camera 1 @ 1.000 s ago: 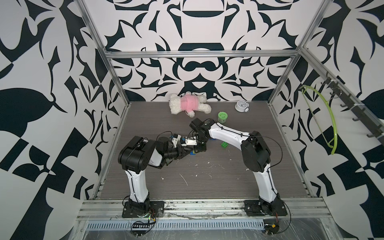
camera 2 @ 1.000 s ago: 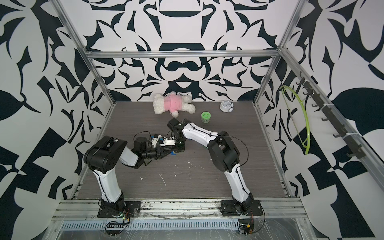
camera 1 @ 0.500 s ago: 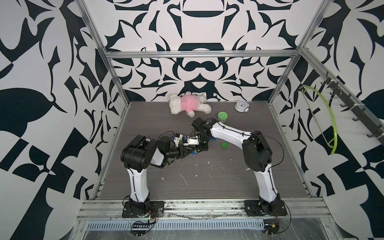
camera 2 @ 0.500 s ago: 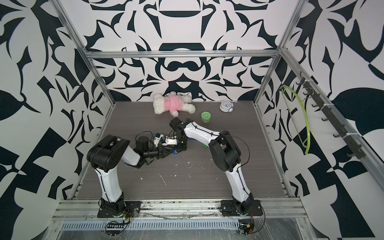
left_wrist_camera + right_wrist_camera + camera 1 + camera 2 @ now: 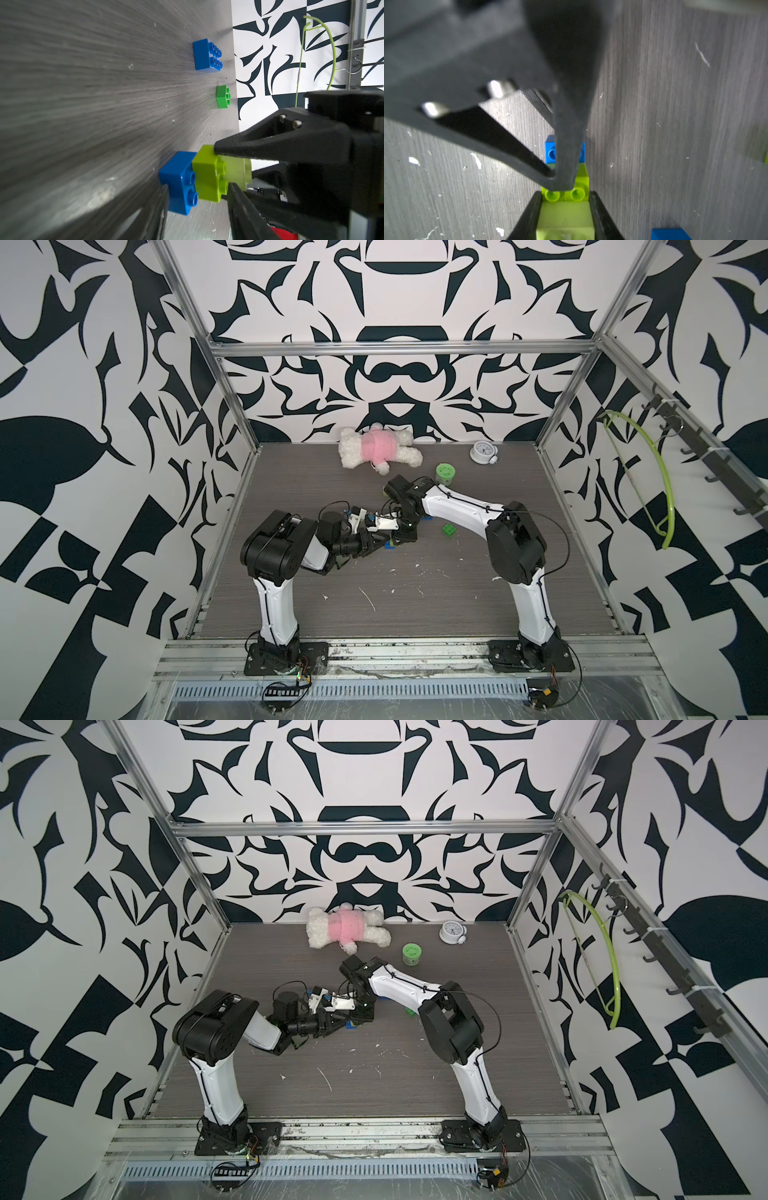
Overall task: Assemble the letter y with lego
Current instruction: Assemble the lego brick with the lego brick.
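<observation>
Left arm (image 5: 278,547), left gripper (image 5: 382,540): now slightly nearer the dark green brick (image 5: 448,529); jaws on brick stack (image 5: 207,180) marginally narrower.

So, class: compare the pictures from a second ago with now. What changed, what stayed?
Almost nothing: the left gripper and right gripper shift only slightly, meeting at the same spot. No taking or letting go shows: the left grips the stepped brick stack, the right, partly open, rests its tip on it. Dark green brick, plush toy, tub, clock: unmoved.

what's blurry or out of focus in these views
Right wrist: the left pincer, close to the lens, is soft, the lime brick by its tip sharper. Left wrist: the table smears into streaks, the small blue brick sharp. Both top views: crisp, evenly lit.
</observation>
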You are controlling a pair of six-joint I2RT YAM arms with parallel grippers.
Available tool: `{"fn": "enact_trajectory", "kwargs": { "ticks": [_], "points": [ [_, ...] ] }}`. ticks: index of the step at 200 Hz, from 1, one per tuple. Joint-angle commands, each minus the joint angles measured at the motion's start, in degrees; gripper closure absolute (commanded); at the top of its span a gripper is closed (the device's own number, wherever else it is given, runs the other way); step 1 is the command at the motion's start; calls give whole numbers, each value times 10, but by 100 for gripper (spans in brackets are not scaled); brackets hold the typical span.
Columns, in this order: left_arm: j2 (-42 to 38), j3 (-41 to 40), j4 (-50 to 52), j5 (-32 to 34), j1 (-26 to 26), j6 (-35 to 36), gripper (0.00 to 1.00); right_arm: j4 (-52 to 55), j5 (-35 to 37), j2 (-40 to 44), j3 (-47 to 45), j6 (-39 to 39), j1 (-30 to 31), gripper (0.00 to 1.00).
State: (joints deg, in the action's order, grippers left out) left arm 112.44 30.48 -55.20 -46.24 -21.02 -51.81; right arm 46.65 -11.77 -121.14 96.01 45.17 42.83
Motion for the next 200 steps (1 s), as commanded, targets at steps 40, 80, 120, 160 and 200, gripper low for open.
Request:
{"fn": "enact_trajectory", "kwargs": {
  "ticks": [40, 80, 120, 160, 200],
  "points": [
    [55, -21, 211, 91, -15, 71, 54, -18, -28, -2, -17, 0, 7, 63],
    [48, -15, 247, 105, -15, 84, 60, -19, -27, -1, -18, 1, 7, 63],
    [50, -6, 280, 113, -16, 92, 66, -20, -28, -1, -21, 1, 7, 63],
    [48, -1, 303, 126, -19, 102, 71, -21, -27, -1, -20, 1, 7, 63],
    [46, 3, 315, 131, -22, 109, 73, -24, -25, 2, -20, 1, 7, 62]
  ]
}}
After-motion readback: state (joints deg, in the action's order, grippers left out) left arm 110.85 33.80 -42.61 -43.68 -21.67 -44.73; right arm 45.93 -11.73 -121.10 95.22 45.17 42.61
